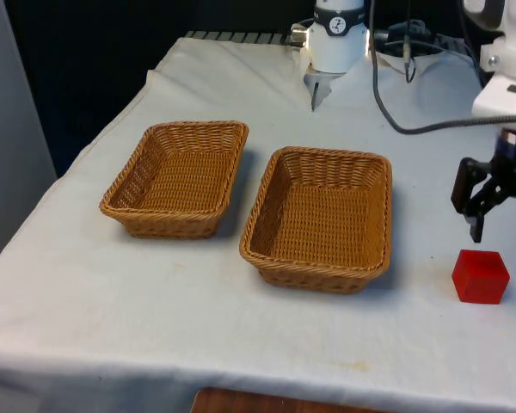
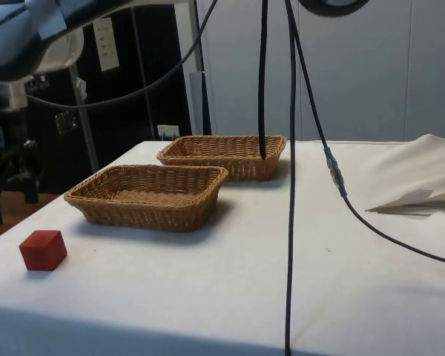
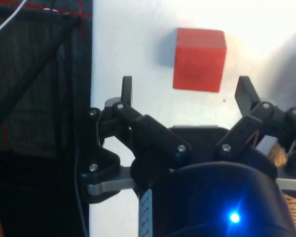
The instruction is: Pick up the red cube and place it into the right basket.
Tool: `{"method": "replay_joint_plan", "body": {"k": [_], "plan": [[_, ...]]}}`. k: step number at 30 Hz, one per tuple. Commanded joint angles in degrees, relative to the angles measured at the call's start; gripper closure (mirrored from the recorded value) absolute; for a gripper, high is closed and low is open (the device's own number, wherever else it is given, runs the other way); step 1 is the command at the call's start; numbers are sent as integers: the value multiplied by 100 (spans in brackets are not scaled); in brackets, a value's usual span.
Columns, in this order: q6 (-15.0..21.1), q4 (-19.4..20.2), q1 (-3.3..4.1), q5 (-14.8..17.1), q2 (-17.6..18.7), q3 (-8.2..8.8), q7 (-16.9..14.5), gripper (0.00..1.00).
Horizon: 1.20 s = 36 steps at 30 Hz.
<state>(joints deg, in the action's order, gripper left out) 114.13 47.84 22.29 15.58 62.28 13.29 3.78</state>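
Observation:
The red cube [image 1: 480, 276] [image 2: 43, 249] sits on the white cloth near the table's edge, at the front view's right. My gripper [image 1: 469, 215] [image 2: 11, 200] hangs above it and slightly farther back, open and holding nothing. In the wrist view the cube [image 3: 199, 59] lies just beyond the gripper [image 3: 185, 91], in line with the gap between the spread fingers [image 3: 127, 89]. The right basket [image 1: 318, 275] [image 2: 144, 211] is brown wicker and stands just to the cube's left in the front view.
A second wicker basket [image 1: 163, 224] [image 2: 222, 169] stands at the front view's left. A black cable [image 1: 396, 120] [image 2: 291, 185] trails from the arm over the table. The table edge [image 3: 92, 74] runs close beside the cube. A cloth fold [image 2: 423, 178] bunches up near the robot's base.

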Motion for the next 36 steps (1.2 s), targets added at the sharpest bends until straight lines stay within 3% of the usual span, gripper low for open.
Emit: {"method": "replay_joint_plan", "body": {"k": [1,7,8,9,17,18,19,26,27,28,32,34,35,36], "plan": [[17,-69,-40,69,92,-57,-29,0],[241,-74,-34,183,252,-126,-40,0],[264,-6,0,132,195,-80,-23,0],[281,-69,-34,195,275,-143,-46,0],[470,-46,-57,298,413,-201,-195,0],[493,-11,-17,269,395,-155,-143,0],[470,-46,-63,298,413,-195,-223,0],[407,-52,-201,321,384,-183,-447,0],[481,-40,-160,292,395,-149,-407,0],[390,-69,-218,332,384,-183,-476,0],[338,-120,-292,367,407,-189,-602,0],[332,-120,-304,378,413,-195,-642,0],[407,-86,-275,350,395,-149,-602,0],[344,-115,-304,384,424,-195,-659,0]]}}
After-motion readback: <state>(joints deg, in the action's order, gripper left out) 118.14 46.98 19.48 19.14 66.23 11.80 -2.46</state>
